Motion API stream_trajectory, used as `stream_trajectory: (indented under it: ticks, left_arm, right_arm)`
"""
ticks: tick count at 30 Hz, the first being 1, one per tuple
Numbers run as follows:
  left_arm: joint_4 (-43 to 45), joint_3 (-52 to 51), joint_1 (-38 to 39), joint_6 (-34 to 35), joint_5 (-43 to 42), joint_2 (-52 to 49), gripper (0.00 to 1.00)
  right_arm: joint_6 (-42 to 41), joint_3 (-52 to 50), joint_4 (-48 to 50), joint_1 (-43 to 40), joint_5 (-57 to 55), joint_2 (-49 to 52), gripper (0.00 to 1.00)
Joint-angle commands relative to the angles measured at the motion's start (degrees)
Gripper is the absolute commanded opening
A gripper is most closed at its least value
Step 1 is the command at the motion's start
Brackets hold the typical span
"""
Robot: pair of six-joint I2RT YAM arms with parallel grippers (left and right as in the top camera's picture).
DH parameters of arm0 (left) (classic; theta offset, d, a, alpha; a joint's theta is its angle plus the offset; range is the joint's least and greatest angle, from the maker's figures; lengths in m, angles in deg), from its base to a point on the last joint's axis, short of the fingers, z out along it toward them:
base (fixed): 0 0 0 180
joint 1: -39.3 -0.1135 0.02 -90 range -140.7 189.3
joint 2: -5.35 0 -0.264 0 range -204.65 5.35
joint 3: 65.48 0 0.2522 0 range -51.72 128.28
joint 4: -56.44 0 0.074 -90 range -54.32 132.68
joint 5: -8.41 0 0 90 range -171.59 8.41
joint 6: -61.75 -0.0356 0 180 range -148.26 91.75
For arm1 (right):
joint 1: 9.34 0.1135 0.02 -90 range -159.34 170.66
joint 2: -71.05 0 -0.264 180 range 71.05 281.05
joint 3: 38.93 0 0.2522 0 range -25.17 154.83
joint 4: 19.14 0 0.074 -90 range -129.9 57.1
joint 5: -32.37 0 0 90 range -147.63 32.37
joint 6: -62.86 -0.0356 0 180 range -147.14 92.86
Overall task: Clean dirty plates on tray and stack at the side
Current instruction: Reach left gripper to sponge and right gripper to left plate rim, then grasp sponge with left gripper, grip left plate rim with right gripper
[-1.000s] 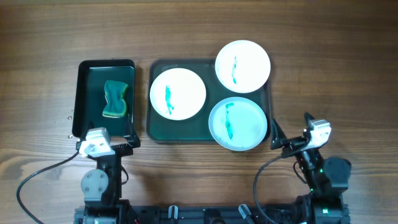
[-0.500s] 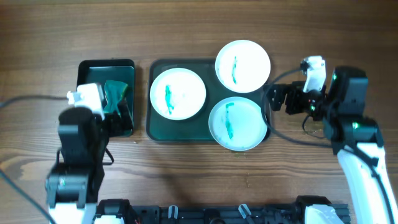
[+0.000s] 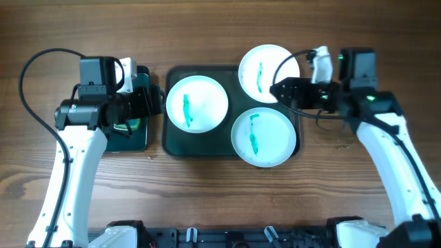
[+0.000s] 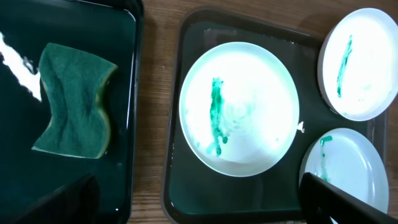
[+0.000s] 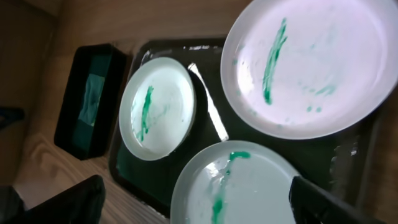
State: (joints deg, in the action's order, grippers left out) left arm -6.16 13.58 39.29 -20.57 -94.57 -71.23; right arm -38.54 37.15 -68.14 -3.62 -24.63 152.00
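Observation:
Three plates lie on the dark green tray (image 3: 179,141), each with a teal-green streak: a white plate (image 3: 197,103) at the left, a white plate (image 3: 265,69) at the back right overhanging the rim, and a pale blue plate (image 3: 263,138) at the front right. My left gripper (image 3: 153,103) is open and empty, above the gap between the small tray and the big tray. My right gripper (image 3: 277,89) is open and empty, above the back-right plate's near edge. The left wrist view shows the left white plate (image 4: 239,109) and my open jaws (image 4: 199,205). The right wrist view shows the pale blue plate (image 5: 249,186) between my open jaws (image 5: 199,208).
A smaller dark tray (image 3: 138,134) stands left of the big tray and holds a green sponge (image 4: 74,99), mostly hidden under my left arm in the overhead view. Bare wood tabletop (image 3: 220,193) lies in front of and behind the trays.
Both arms moved from the table's front edge toward the back. The left gripper now hangs by the small tray's right edge, the right gripper over the big tray's right part.

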Motion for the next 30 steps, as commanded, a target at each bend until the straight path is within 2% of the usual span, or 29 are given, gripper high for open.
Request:
stream_trajectory:
  ticks: [1, 4, 7, 13, 15, 16, 23, 25, 26, 29, 30]
  left_arm:
    - [0.02, 1.09, -0.7, 0.72, 2.45, 0.0, 1.0]
    - [-2.71, 1.09, -4.31, 6.38, 10.08, -0.35, 1.0]
    - [-3.76, 1.09, -8.24, 6.29, 10.12, -1.81, 1.0]
    - [-3.52, 1.09, -9.27, 6.29, 14.62, -4.79, 0.98]
    - [-3.06, 1.09, -9.27, 6.29, 14.6, -5.73, 0.98]
    - [-2.25, 1.09, -9.27, 6.29, 14.62, -7.08, 0.98]
    - [0.63, 1.09, -9.27, 6.25, 14.88, -9.62, 0.98]
    - [1.14, 1.09, -9.27, 6.03, 15.96, -10.69, 0.98]
    - [1.49, 1.09, -9.27, 5.79, 16.11, -11.54, 0.98]
    - [2.95, 1.09, -9.27, 4.5, 16.11, -13.51, 0.96]
    - [5.99, 1.09, -9.27, 2.99, 16.04, -15.52, 0.93]
  right_arm:
    - [-6.8, 3.34, 0.48, 6.34, -5.53, 4.98, 0.9]
    - [-10.1, 9.42, 0.02, 13.35, -10.16, 13.14, 0.82]
    - [-11.39, 16.44, -1.79, 18.93, -13.94, 23.04, 0.73]
    - [-19.08, 17.29, 3.41, 22.84, -19.67, 33.9, 0.53]
    - [-20.02, 17.29, 5.33, 22.95, -20.2, 35.67, 0.5]
    - [-21.03, 17.29, 7.96, 22.95, -20.13, 37.55, 0.43]
    - [-23.45, 17.27, 11.19, 23.58, -20.61, 39.98, 0.25]
    - [-24.48, 17.27, 11.26, 23.65, -20.74, 41.29, 0.08]
    - [-24.85, 17.27, 11.28, 23.65, -20.74, 41.72, 0.04]
    - [-24.76, 17.27, 11.13, 23.65, -20.74, 41.86, 0.04]
    - [-24.61, 17.27, 11.15, 23.65, -20.74, 41.86, 0.04]
